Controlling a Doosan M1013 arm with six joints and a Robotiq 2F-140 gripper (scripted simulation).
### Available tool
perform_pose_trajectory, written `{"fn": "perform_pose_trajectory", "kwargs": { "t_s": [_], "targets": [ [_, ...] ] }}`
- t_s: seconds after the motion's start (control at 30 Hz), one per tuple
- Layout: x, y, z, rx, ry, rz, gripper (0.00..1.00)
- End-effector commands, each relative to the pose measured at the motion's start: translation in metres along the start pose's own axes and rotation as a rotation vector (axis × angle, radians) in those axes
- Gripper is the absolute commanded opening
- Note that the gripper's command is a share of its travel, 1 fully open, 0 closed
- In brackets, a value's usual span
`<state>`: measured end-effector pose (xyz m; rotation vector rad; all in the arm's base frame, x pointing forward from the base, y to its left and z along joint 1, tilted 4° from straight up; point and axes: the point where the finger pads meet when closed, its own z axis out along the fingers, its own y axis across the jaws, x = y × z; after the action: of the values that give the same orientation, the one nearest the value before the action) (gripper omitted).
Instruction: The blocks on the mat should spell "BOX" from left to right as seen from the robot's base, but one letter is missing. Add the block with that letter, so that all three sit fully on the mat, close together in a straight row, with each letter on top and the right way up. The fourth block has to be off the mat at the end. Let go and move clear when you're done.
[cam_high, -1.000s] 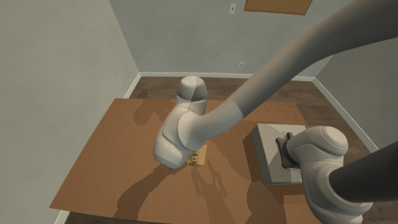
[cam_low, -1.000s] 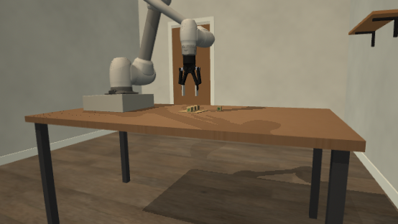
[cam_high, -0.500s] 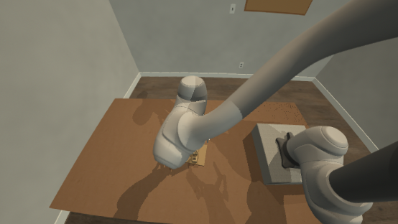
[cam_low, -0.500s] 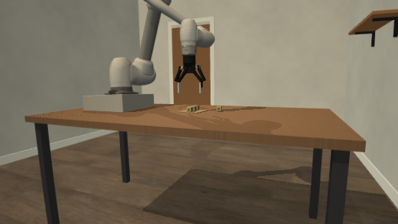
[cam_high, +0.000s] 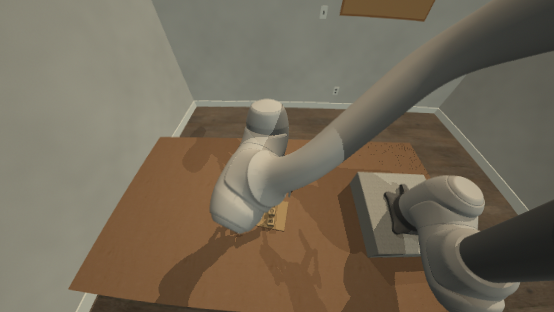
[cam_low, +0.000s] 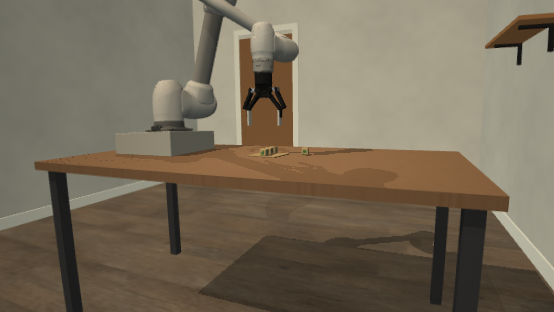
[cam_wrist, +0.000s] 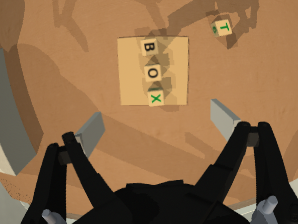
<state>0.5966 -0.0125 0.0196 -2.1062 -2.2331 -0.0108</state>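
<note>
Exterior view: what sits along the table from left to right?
Grey base block → mat with its row of three blocks → a lone block off the mat. The open hand hangs above.

Matt wood-grain table (cam_low: 400, 175), paler card-like mat (cam_wrist: 133, 90)

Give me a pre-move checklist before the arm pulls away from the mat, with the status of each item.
1. B, O and X blocks all on the mat: ok.
2. Row straight and close together: ok in the wrist view.
3. Letters on top, reading B-O-X in order: ok; the right way up from the base: cannot tell.
4. T block off the mat, on the table: ok.
5. Gripper jaws open, holding nothing: ok.
6. Gripper well above the blocks: ok in the exterior view.
</note>
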Motion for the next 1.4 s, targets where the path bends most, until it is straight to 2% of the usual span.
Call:
{"fn": "perform_pose_trajectory", "kwargs": {
  "t_s": [0.0, 0.2, 0.37, 1.37],
  "targets": [
    [-0.004, 0.0, -0.017, 0.0, -0.005, 0.007, 1.0],
    [-0.004, 0.0, -0.042, 0.0, -0.005, 0.007, 1.0],
    [-0.004, 0.0, -0.053, 0.0, -0.005, 0.007, 1.0],
    [-0.004, 0.0, -0.054, 0.0, -0.005, 0.007, 1.0]
  ]
}}
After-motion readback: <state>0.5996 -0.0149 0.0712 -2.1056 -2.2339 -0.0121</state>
